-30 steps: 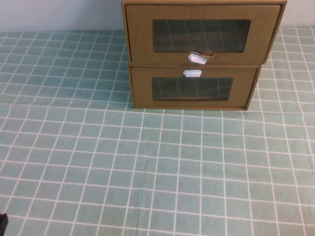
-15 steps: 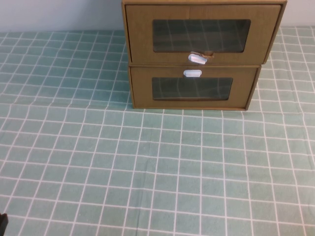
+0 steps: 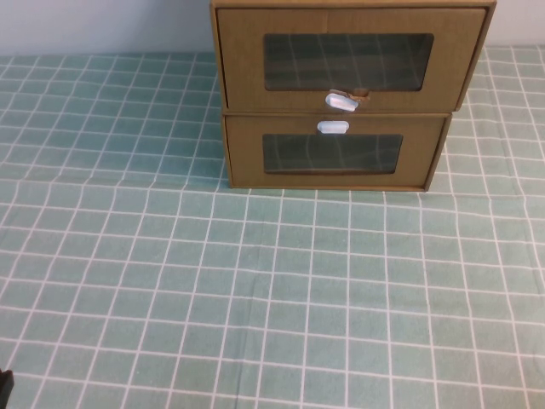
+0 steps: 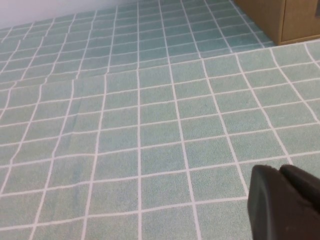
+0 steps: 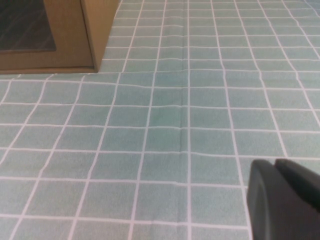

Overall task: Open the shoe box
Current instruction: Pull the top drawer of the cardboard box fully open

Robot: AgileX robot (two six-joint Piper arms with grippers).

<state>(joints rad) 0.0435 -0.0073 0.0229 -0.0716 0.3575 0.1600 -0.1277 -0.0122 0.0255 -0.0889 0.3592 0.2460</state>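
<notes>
A: Right hand (image 5: pixel 275 165): dark fingers pressed together, pinching nothing. It hangs low over the green white-checked cloth (image 5: pixel 165 130) on the desk, near side, right. The corner of the lower brown cardboard shoe box (image 5: pixel 70 35) is ahead of it, well apart.
B: Left?
A: Left hand (image 4: pixel 280 172) same: pressed together, empty, low over the cloth, near side, left. Box corner far off.
B: Any change over the last second?
A: None. High view is identical, no hand near the boxes. The upper brown cardboard shoe box (image 3: pixel 349 60) sits stacked on the lower one at the far edge. Both are closed, each with a dark window. Upper white plastic pull tab (image 3: pixel 342 101) tilted, lower white plastic pull tab (image 3: pixel 333 127) flat.
B: So not started.
A: My read, yes. The approach is not yet made. The tab is small, so a hand must spread first, then pinch it and pull toward the robot.
</notes>
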